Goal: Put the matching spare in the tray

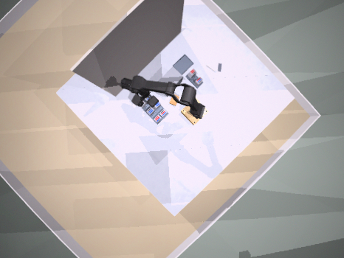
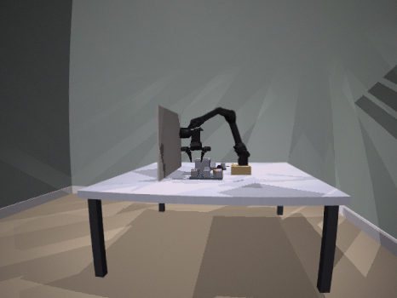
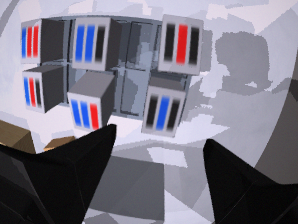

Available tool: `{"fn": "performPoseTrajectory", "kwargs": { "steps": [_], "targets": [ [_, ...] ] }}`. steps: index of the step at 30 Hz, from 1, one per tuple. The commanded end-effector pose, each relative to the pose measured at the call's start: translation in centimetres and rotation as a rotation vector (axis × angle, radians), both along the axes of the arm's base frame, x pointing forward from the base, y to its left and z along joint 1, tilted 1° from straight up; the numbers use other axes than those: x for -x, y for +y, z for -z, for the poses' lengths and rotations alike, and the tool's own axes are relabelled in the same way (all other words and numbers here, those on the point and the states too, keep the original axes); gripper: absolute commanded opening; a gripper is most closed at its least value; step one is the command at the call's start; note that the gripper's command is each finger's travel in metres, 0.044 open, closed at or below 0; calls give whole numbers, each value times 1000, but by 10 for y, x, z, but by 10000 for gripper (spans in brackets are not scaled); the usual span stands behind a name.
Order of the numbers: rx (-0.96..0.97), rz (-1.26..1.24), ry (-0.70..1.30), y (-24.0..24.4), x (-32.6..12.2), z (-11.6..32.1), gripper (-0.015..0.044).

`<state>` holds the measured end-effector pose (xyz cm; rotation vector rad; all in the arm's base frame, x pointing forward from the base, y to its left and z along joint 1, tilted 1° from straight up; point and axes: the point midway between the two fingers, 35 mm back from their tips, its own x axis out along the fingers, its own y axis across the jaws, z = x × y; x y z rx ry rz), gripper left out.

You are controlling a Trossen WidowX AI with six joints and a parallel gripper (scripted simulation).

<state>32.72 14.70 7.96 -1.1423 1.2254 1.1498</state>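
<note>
My gripper (image 1: 145, 100) (image 2: 196, 160) (image 3: 162, 138) is open and empty, above the spare rack (image 2: 206, 178) (image 3: 131, 95). Six grey spares stand there with an empty middle column. In the wrist view, the near row shows blue-red-black (image 3: 33, 92), blue-blue-red (image 3: 86, 114) and black-blue-black (image 3: 162, 113); the last lies just beyond the gap between the fingertips. The far row shows blue-red-red (image 3: 30, 42), blue-blue-black (image 3: 90, 43) and black-red-black (image 3: 182, 44). The mounted unit (image 2: 203, 163) is a grey box behind the rack; its back is not visible. The flat dark tray (image 1: 183, 64) lies up and right.
A tall dark panel (image 1: 136, 44) (image 2: 169, 145) stands close beside the gripper. A smaller rack with two striped blocks (image 1: 193, 72) (image 1: 198, 80) is near the tray. An orange block (image 1: 174, 100) lies between the rack and my base (image 1: 189, 116) (image 2: 241, 169). A small grey piece (image 1: 219, 67) lies beyond.
</note>
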Motion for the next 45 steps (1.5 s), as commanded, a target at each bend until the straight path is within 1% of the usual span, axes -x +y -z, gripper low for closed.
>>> {"fn": "performPoseTrajectory", "kwargs": {
  "steps": [1,45],
  "targets": [
    [-4,3,-3,1,0,2,300],
    [-3,3,-3,-2,-3,74,300]
  ]
}}
